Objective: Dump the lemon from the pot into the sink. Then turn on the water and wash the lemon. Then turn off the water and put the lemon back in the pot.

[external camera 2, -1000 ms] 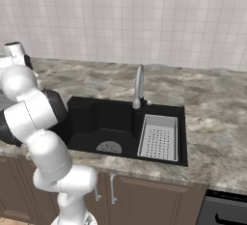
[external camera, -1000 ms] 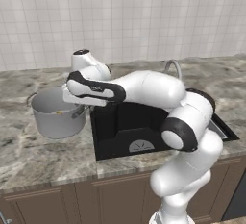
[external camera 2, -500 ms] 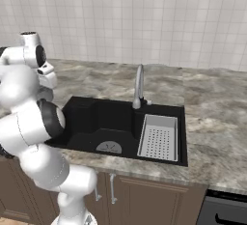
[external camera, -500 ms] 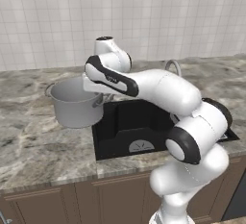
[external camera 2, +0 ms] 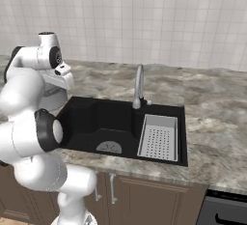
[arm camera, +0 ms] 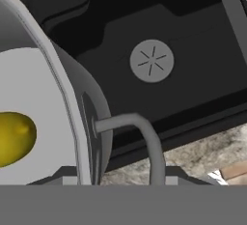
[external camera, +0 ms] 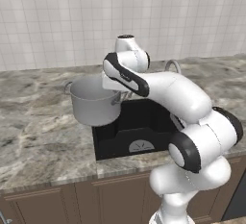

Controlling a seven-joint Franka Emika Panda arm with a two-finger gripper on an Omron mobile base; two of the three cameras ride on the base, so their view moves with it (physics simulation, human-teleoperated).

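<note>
Arm bent leftward over sink (external camera: 144, 122), tool (external camera: 117, 91) pinching lifted pot (external camera: 93, 100) by its rim, lemon (arm camera: 14, 137) inside.

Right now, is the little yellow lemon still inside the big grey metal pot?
Yes, inside. The hand view shows the small yellow lemon lying on the pale floor of the wide grey metal pot, behind its rim. The black sink basin holds no lemon.

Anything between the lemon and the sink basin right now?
Only the pot wall. The lemon lies inside the pot, which the hand holds near its side handle, raised beside the left edge of the sink. The basin floor around the drain looks bare.
</note>
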